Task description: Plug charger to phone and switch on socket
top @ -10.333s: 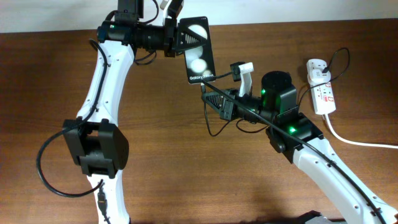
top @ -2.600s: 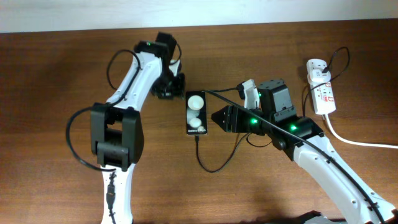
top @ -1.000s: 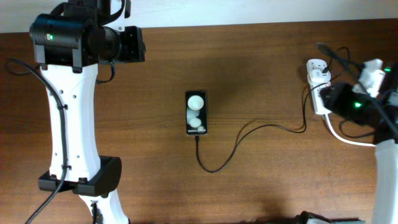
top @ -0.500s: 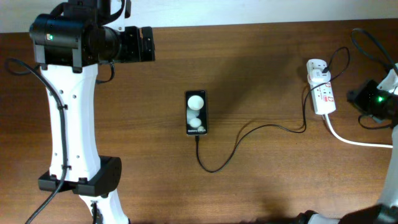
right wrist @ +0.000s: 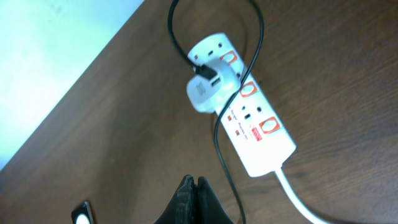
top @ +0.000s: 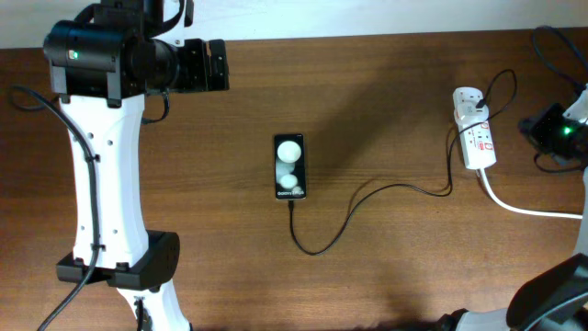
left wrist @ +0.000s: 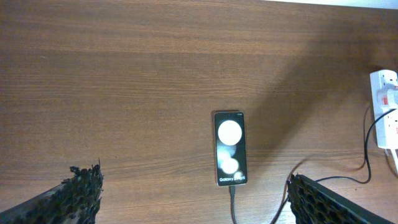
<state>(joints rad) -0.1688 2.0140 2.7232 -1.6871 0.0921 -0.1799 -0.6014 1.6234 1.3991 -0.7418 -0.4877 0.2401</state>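
Both arms have pulled back: our left gripper gapes wide, right gripper pinched together near the power strip; charger cable sits in the Galaxy phone.

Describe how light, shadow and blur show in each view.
Overhead: two white round spots are pictured on the screen of the small black glossy phone; a soft shadow darkens the brown wooden table beside it. Left wrist: that shadow runs diagonally. Right wrist: the upper-left corner is washed out pale.
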